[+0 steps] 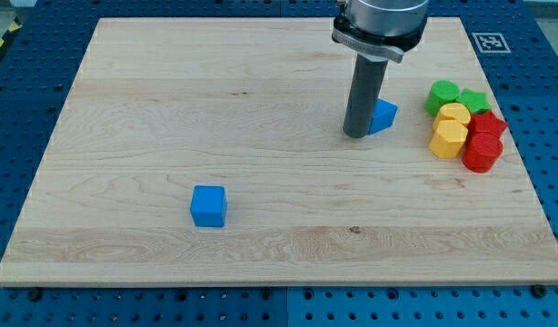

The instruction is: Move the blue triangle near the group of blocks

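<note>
In the camera view my tip [357, 134] sits against the left side of the blue triangle [383, 116], which it partly hides; there is no claw, only the bare rod. The triangle lies near the group at the view's right: green blocks [444, 95], yellow blocks [450, 136], red blocks [483, 150]. I judge a short, steady push rightward would finish it, stopping before contact. The board's right edge [524, 173] is close behind the group; a blue cube [208, 205] lies well apart, lower left
</note>
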You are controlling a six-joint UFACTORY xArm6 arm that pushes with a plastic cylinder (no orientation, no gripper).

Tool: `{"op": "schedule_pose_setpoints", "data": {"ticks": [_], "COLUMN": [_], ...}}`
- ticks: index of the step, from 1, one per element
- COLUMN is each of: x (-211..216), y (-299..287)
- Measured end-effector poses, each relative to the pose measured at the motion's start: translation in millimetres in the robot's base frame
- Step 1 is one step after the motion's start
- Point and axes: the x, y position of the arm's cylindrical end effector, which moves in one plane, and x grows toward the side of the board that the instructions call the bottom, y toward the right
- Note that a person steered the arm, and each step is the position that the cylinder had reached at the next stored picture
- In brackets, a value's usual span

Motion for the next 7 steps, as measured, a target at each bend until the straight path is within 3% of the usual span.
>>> {"op": "schedule_pose_setpoints", "data": {"ticks": [1, 3, 5, 7], "x": [-22.1, -1.0, -23.9, -18.6], "y": [0.0, 3.1, 7.8, 37.8]}}
